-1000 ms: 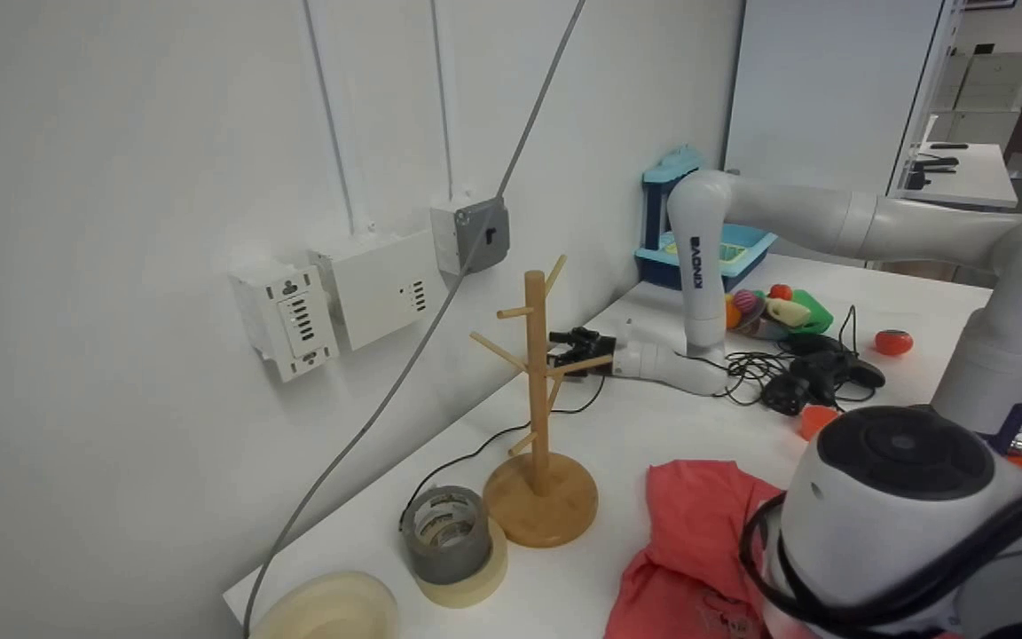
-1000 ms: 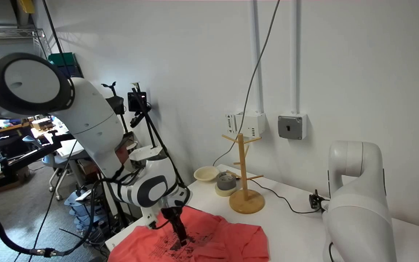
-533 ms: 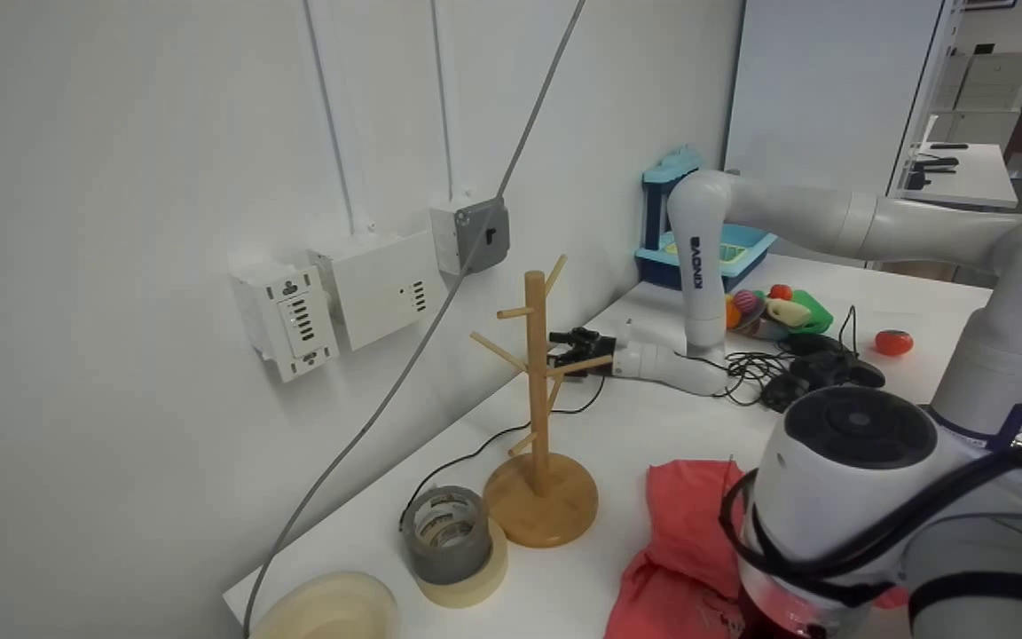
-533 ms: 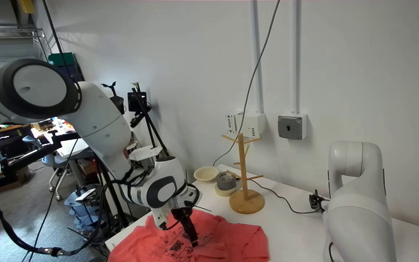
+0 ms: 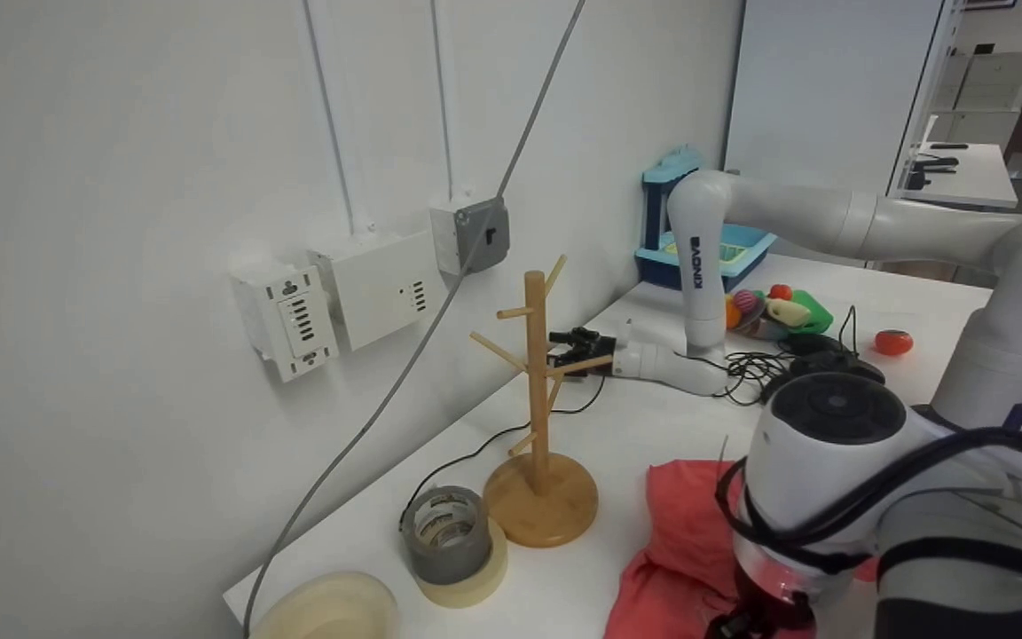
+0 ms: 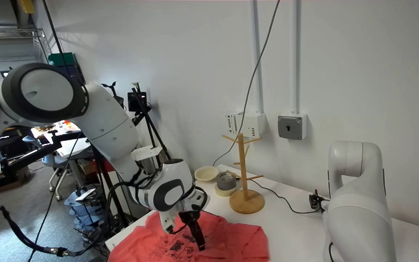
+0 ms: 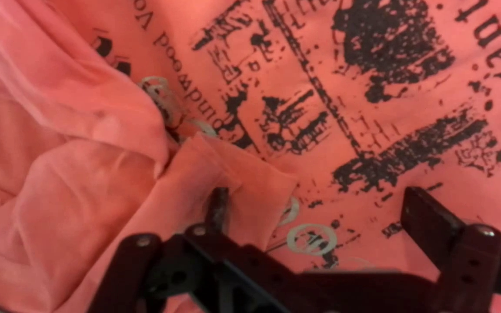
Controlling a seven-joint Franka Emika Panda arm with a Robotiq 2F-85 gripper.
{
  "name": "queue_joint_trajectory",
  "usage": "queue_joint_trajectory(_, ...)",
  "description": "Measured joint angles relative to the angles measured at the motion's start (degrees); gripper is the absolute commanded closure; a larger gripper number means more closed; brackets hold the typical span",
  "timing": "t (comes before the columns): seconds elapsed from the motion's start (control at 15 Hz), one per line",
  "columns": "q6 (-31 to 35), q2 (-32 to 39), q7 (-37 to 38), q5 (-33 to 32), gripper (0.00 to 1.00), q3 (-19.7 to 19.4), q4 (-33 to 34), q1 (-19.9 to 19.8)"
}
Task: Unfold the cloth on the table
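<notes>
The cloth [image 6: 244, 236] is a salmon-red, wrinkled shirt-like fabric with black print. It lies on the white table [image 6: 289, 236] in both exterior views, partly hidden by the arm [image 5: 830, 461]. In the wrist view, the cloth [image 7: 76, 187] has bunched folds at the left and a flatter printed area at the right. A folded-over flap [image 7: 259, 191] lies over the print. My gripper [image 7: 316, 193] is open and empty over the cloth. Its left finger [image 7: 218, 208] is in front of the flap, its right finger [image 7: 426, 221] over the print. Whether they touch cloth cannot be told.
A wooden mug tree [image 5: 539, 399], tape rolls [image 5: 449, 541] and a cream bowl [image 5: 334, 612] stand near the wall beside the cloth. A second arm [image 6: 358, 207] stands further along the table. Black cables and controllers [image 5: 817, 364] lie near it.
My gripper has moved across the cloth toward its folded part, rightward in an exterior view, with the arm following. The cloth has not visibly moved.
</notes>
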Motion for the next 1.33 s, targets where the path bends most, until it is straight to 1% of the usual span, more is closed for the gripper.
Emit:
queue_joint_trajectory(0.93,-0.7,4.8,0.0,4.7,0.0,0.4,8.0,-7.2)
queue_joint_trajectory(1.33,-3.1,6.0,2.2,8.5,0.0,1.7,10.8,-9.2)
